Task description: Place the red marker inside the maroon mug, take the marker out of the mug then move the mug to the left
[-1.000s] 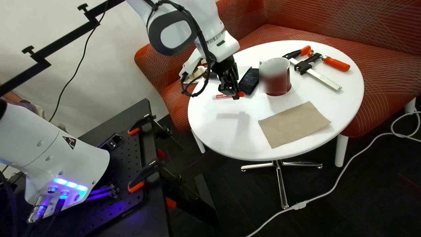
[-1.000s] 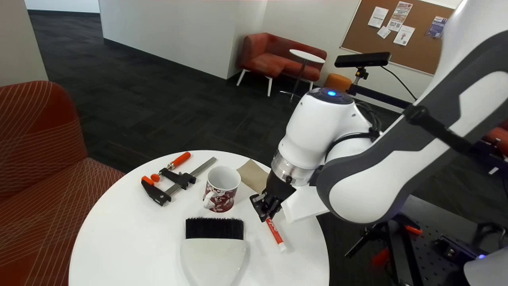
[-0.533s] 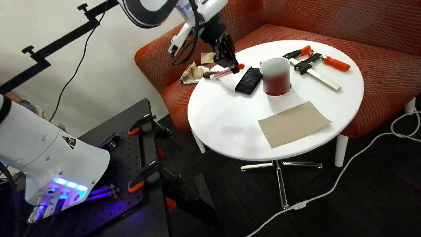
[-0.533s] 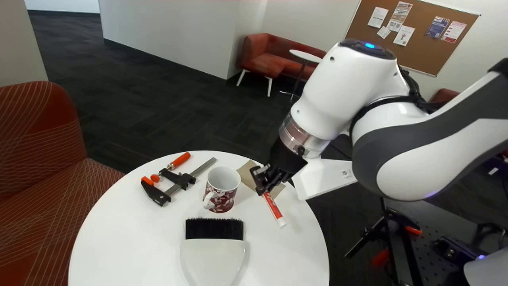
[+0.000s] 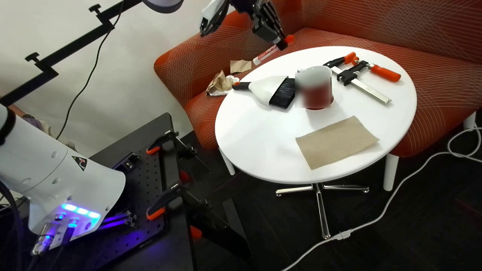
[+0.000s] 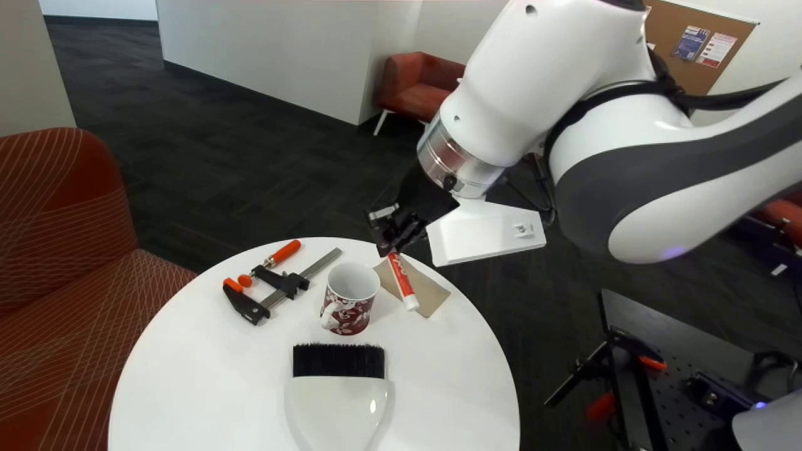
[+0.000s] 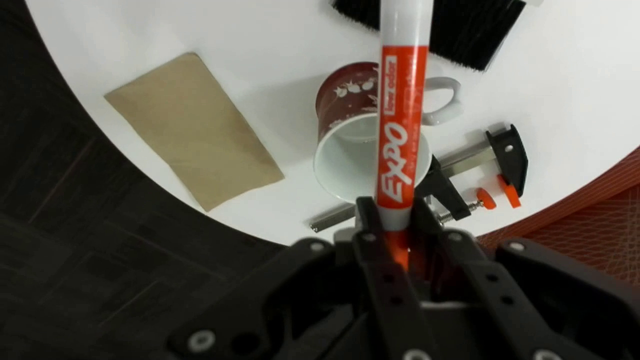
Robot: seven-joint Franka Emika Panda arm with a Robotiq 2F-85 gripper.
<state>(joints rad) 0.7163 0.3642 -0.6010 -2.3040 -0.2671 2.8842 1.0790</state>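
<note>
While the maroon mug point(image 6: 352, 304) is standing upright on the desk point(image 6: 207, 382), I am holding the red marker point(image 7: 400, 130) in the air.
My hand point(image 7: 393, 216) is pinching the marker narrowly at its cap end, and its whitish end is jutting free; in the wrist view the barrel is crossing in front of the mug's pale mouth. Brown paper point(image 7: 195, 135), a black-bristled brush point(image 6: 338, 388) and an orange-handled clamp point(image 6: 290, 284) are lying near the mug.
</note>
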